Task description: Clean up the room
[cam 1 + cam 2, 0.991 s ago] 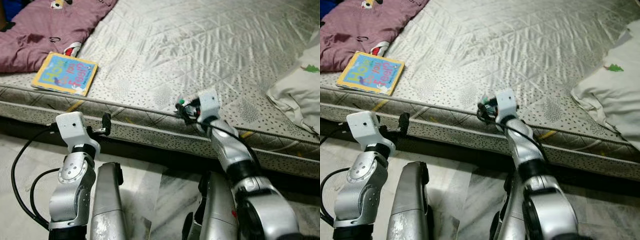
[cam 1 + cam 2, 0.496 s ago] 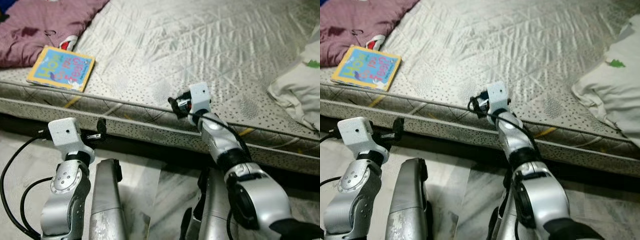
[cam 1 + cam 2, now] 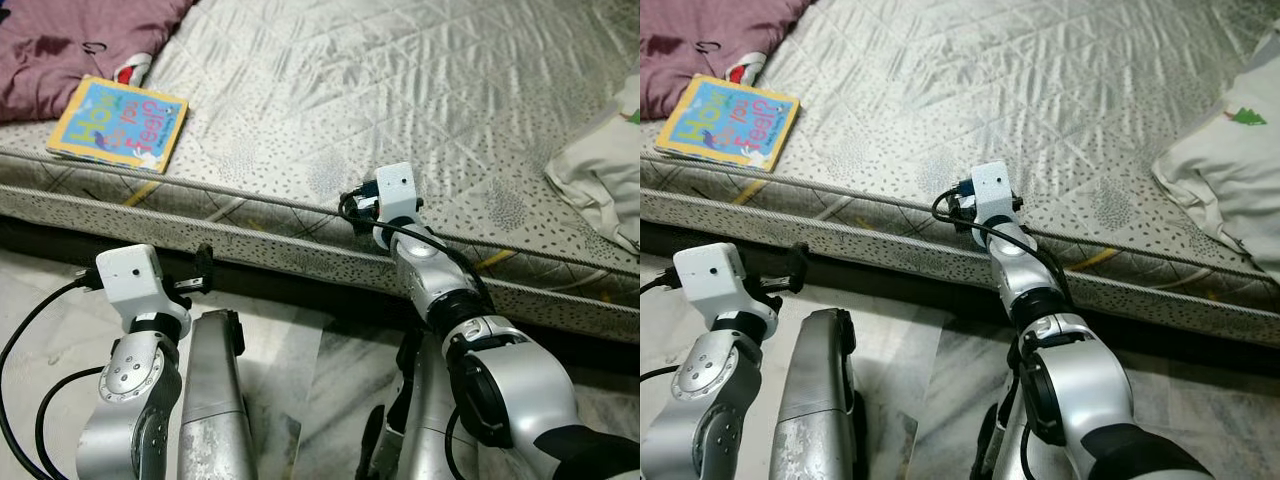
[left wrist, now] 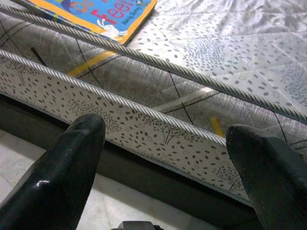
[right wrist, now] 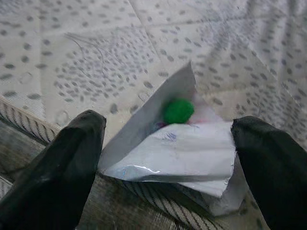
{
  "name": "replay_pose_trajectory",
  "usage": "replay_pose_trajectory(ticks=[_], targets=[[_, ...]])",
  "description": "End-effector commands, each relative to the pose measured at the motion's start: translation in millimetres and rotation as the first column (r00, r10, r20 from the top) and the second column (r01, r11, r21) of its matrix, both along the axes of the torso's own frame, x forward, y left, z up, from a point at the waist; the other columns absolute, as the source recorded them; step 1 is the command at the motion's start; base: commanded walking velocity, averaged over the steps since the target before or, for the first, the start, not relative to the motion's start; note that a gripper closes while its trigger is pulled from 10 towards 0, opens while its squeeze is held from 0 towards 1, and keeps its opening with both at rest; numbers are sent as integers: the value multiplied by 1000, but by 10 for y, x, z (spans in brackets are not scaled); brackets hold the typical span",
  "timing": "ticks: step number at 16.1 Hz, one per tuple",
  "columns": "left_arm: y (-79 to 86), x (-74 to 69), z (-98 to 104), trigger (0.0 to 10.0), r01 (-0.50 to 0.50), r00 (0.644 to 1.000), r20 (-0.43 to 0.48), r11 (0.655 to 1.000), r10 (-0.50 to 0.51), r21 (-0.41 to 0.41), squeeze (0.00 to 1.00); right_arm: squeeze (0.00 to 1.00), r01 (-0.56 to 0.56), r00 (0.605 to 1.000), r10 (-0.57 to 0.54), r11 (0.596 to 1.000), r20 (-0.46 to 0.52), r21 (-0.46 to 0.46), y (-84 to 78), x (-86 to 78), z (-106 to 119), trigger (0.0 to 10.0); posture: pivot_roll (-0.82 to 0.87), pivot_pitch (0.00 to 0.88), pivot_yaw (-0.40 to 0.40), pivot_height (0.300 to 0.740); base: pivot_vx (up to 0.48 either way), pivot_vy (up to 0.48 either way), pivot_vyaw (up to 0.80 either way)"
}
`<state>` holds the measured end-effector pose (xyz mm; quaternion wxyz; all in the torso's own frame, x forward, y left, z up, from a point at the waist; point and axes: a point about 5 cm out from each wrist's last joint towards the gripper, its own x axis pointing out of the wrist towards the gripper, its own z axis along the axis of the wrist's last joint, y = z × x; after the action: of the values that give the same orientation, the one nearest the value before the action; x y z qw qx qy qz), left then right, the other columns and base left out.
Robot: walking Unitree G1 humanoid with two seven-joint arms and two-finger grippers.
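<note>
Lying between right end effector (image 5: 168,158) fingers — packet (image 5: 177,143)

A low mattress (image 3: 400,90) covered in pale grey quilted fabric with a diamond stitch and small leaf print, its side panel edged with corded piping, rests over a dark base on a marbled white floor (image 3: 290,350). On the mattress, near the front edge at the robot's left, lies a children's board book (image 3: 120,122) with a blue and yellow cover, flat and face up. Just behind it a maroon blanket (image 3: 70,45) is spread in folds. At the right edge lies a white pillow (image 3: 1230,170) (a small green tree motif shows on it). At the front edge sits a crumpled white wrapper (image 5: 177,143) with a green spot.
</note>
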<state>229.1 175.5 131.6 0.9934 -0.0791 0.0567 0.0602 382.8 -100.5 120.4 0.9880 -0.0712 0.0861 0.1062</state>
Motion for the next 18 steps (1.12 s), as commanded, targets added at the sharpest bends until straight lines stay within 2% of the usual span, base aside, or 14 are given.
replay_pose_trajectory(ticks=[1,4,5,6,7,12,18], targets=[[23,-56,5,10000,-16,1000,-14,1000,17,14,0,0,30,999,-30,999,-17,-29,-15,4,-25,10000,231,270,-54,499,0,0,0],[8,-65,-5,10000,-17,1000,-22,1000,17,12,0,0,41,998,-44,996,-38,-74,-19,-12,-78,10000,228,272,-55,499,0,0,0],[3,-60,-7,10000,-16,1000,-24,1000,16,11,0,0,27,999,-31,995,-38,-91,0,-20,-90,9647,225,271,-56,499,0,0,0],[-1,-49,-10,10000,-16,1000,-25,1000,16,10,0,0,6,999,-10,995,-39,-102,24,-28,-99,2745,223,269,-57,499,0,0,0],[-6,-41,-9,10000,-15,1000,-24,1000,15,8,0,0,-6,999,1,995,-49,-96,49,-38,-116,0,223,267,-58,499,0,0,0],[-10,-20,-6,10000,-18,1000,-25,1000,18,7,0,0,-41,998,33,990,-60,-139,96,-66,-165,0,225,259,-64,499,0,0,0],[-8,29,6,10000,-26,1000,-14,1000,26,8,0,0,-55,997,48,993,-60,-106,146,-59,-141,0,223,244,-68,499,0,0,0]])
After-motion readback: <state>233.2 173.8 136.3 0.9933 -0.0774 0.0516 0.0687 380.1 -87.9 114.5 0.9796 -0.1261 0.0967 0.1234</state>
